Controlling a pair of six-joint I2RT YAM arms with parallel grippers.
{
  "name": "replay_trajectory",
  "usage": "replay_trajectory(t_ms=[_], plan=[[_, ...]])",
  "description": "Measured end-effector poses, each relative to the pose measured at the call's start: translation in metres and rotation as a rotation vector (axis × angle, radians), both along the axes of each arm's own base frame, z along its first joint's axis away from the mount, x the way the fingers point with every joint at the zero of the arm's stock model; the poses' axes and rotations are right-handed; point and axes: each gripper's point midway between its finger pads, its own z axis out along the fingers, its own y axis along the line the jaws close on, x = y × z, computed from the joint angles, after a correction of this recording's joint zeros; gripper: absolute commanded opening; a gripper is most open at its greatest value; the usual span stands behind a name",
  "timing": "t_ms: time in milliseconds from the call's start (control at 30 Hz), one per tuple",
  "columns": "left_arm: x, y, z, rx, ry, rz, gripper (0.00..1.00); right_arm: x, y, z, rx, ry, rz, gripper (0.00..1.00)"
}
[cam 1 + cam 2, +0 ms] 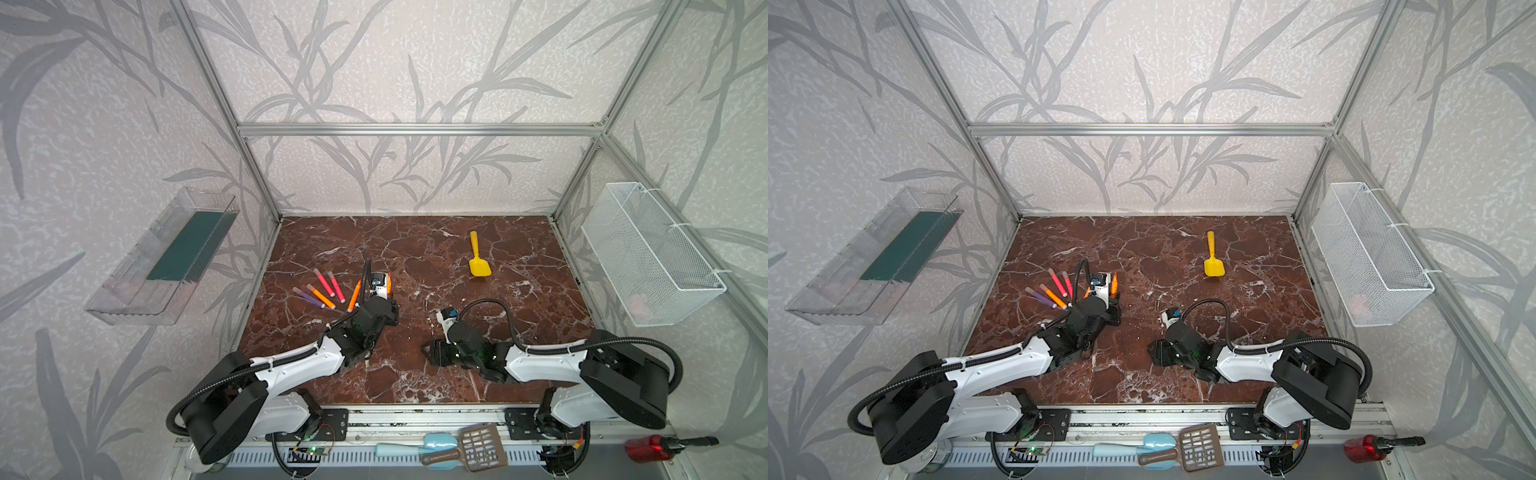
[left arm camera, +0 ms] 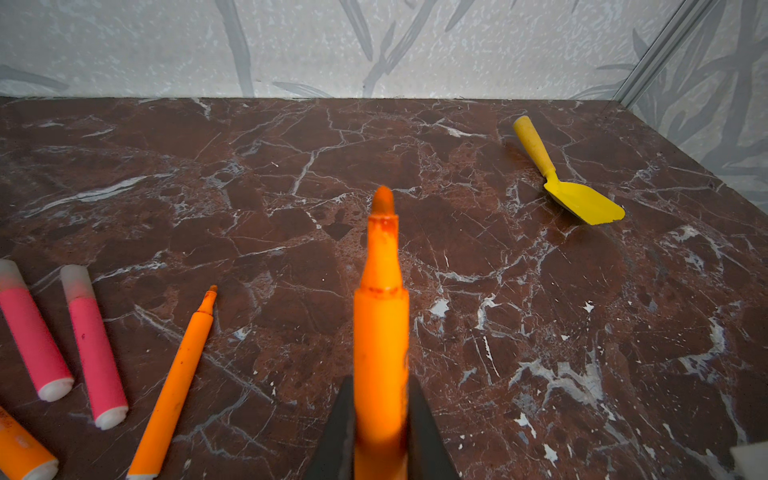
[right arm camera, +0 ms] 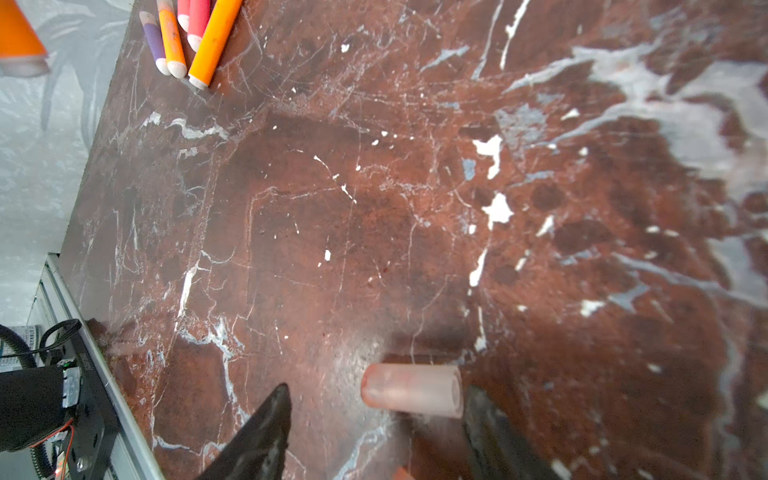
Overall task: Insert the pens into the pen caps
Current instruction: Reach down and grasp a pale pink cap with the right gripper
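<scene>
My left claw (image 2: 380, 399) is clenched on an orange pen (image 2: 380, 324), its tip bare, held above the table (image 2: 457, 249). The cap (image 3: 411, 390) lies on its side between the spread jaws of my right claw (image 3: 376, 392), ungripped. Five more pens (image 1: 321, 296) lie fanned beside the left claw.

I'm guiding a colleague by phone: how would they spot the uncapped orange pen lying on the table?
Left on the marble table, five pens lie fanned beside the left gripper, which grips a sixth pen. Take the orange pen nearest that gripper: its neighbours wear frosted caps, its tip is bare.
</scene>
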Motion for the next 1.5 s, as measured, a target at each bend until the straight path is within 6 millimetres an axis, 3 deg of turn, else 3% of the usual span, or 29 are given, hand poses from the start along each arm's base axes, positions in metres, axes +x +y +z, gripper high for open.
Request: replay_trajectory(t_ms=[333, 533, 833, 1000, 1267, 1500], plan=[[-0.002, 0.002, -0.006, 0.008, 0.008, 0.0, 0.0, 0.012, 0.028, -0.001, -0.033, -0.001, 0.041, 0.6], [-0.003, 0.003, -0.006, 0.007, 0.006, 0.001, 0.0, -0.001, 0.042, -0.002, -0.114, -0.019, 0.097, 0.6], [-0.006, 0.007, -0.008, 0.006, 0.005, 0.001, 0.0, -0.004, 0.032, -0.005, -0.275, -0.075, 0.092, 0.58], [-0.008, 0.008, -0.006, 0.0, -0.001, 0.001, 0.0, -0.003, 0.035, -0.006, -0.337, -0.097, 0.098, 0.48], [-0.009, 0.01, -0.002, -0.01, -0.011, 0.002, 0.0, -0.002, 0.034, -0.012, -0.405, -0.104, 0.102, 0.42], [-0.01, 0.011, 0.0, -0.015, -0.017, 0.003, 0.0, -0.002, 0.028, -0.014, -0.442, -0.112, 0.099, 0.27]])
